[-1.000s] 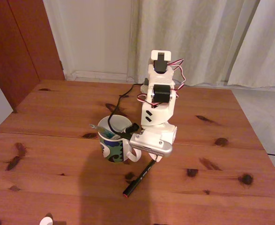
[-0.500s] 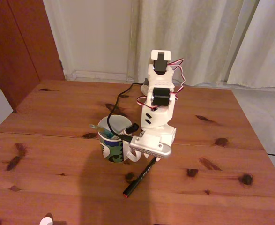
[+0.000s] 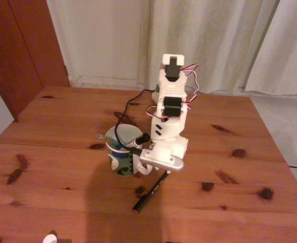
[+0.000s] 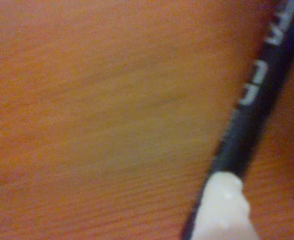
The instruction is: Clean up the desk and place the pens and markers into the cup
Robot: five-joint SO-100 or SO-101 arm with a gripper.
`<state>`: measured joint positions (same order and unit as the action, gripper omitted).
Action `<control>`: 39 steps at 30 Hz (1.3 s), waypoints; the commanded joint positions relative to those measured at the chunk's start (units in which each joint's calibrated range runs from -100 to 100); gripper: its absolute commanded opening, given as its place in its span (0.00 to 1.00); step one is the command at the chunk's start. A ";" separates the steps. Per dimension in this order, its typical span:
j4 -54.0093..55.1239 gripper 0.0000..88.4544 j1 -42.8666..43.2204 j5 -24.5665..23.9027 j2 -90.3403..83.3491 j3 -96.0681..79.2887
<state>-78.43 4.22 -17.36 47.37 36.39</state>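
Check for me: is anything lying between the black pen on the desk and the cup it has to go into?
Nothing visible blocks it. The black pen lies on bare desk just right of the cup in the fixed view, under the gripper. The cup already holds a teal pen, but its mouth looks open.

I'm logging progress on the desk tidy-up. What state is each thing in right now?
black pen: lying flat on the desk, outside the cup, red tip toward the camera in the fixed view.
cup: upright, with pens already standing inside.
claw: lowered over the black pen's far end; a white fingertip lies against the barrel, open or shut unclear.
desk: wooden top, one pen left on it.
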 commanded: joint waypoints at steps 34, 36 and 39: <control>0.97 0.14 5.15 -0.29 -1.57 -1.49; 0.97 0.14 4.83 -0.29 -1.57 -1.49; 0.97 0.14 4.59 -0.13 -1.57 -1.49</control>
<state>-78.02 9.06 -17.70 47.29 33.59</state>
